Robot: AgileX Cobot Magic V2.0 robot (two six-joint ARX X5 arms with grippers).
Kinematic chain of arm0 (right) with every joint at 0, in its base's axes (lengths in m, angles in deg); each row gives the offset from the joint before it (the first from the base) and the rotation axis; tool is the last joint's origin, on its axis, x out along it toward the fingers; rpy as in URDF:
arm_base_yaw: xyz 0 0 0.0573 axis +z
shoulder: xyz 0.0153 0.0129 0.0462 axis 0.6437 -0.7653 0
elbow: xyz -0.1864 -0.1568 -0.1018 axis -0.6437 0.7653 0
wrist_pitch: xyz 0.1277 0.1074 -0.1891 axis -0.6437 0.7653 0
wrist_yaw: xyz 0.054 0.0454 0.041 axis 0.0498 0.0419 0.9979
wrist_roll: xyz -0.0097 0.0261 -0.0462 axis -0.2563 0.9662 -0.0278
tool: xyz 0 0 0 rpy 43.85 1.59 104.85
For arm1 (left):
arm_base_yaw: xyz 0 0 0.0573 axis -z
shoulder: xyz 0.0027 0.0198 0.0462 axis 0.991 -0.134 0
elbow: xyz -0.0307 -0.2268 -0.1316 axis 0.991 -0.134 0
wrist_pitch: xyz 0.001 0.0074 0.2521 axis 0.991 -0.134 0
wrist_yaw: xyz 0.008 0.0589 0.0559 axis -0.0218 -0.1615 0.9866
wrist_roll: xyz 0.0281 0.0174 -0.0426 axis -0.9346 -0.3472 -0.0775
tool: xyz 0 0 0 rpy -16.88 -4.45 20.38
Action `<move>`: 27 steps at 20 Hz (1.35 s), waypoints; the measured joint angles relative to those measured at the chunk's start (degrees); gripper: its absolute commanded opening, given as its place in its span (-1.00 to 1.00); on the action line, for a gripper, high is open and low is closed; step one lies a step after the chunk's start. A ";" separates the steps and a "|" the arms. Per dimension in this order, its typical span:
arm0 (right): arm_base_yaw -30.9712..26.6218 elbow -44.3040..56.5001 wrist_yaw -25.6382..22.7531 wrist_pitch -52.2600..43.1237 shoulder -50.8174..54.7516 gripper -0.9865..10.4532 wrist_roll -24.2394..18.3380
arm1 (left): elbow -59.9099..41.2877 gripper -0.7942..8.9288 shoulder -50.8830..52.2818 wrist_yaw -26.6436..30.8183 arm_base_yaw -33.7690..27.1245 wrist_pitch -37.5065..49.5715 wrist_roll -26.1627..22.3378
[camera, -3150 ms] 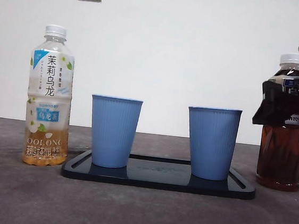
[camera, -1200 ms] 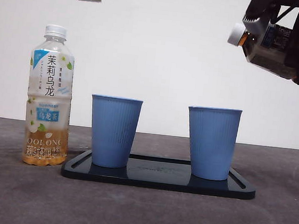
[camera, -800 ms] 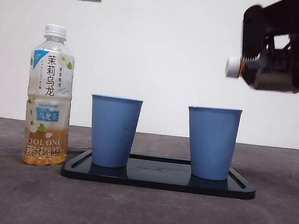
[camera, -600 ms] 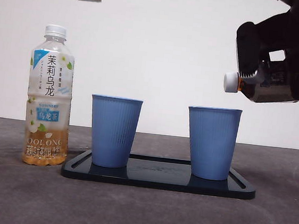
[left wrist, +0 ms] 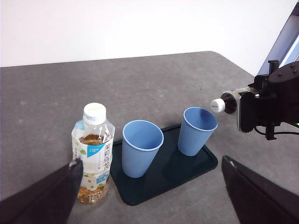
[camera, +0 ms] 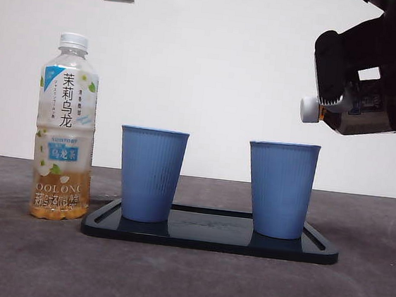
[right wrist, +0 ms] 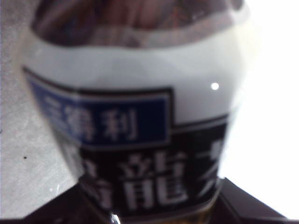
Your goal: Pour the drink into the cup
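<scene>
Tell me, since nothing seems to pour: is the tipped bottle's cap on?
On. The white cap caps the bottle, held sideways by the right gripper above the right cup.

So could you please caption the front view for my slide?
Right hand holds capped dark tea bottle tipped above a blue cup on the tray.

A jasmine oolong bottle (camera: 65, 127) stands upright beside the tray (camera: 210, 239).

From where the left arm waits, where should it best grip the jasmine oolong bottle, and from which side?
Grip the jasmine oolong bottle around its labelled middle, probably coming in level from the side facing away from the left cup. It stands upright on the table, capped, beside the tray, so that side is freer. The left gripper is open, well short of it.
</scene>
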 measured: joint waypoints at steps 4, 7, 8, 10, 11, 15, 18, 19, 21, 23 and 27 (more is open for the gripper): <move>0.00 0.00 0.00 0.02 0.00 -0.58 0.00 | 0.00 0.11 0.00 0.00 0.00 -0.04 0.00; 0.02 0.00 -0.24 -0.94 0.00 -0.58 0.15 | 0.00 0.11 0.00 0.00 0.00 -0.07 0.00; 0.02 0.00 -0.79 -2.25 0.00 -0.58 0.63 | 0.00 0.11 0.00 0.00 0.00 -0.07 0.00; 0.00 0.00 -1.49 -4.70 0.00 -0.58 1.16 | 0.00 0.11 0.00 0.00 0.00 -0.07 0.00; 0.00 0.00 -1.46 -5.16 0.00 -0.58 1.20 | 0.00 0.11 0.00 0.00 0.00 -0.07 0.00; 0.00 0.00 -3.98 -7.54 0.04 -0.58 7.26 | 0.00 0.11 0.00 0.00 0.00 -0.04 -0.02; -0.85 0.00 -1.22 -7.15 2.27 -0.58 20.48 | 0.00 0.11 0.00 0.00 0.00 -0.28 -0.02; -1.57 0.00 1.95 -6.29 4.13 -0.58 25.75 | 0.00 0.11 0.00 0.00 0.00 -0.59 -0.02; -3.82 0.00 10.27 -4.22 8.48 -0.58 36.81 | 0.00 0.11 0.00 0.00 0.00 -0.66 -0.02; -6.56 0.00 16.24 -2.91 10.56 -0.58 44.06 | 0.00 0.11 -0.02 0.00 0.00 -0.66 -0.02; -13.86 0.76 30.21 -3.67 11.78 -0.58 53.48 | 0.00 0.11 -1.16 0.00 0.00 -0.68 0.00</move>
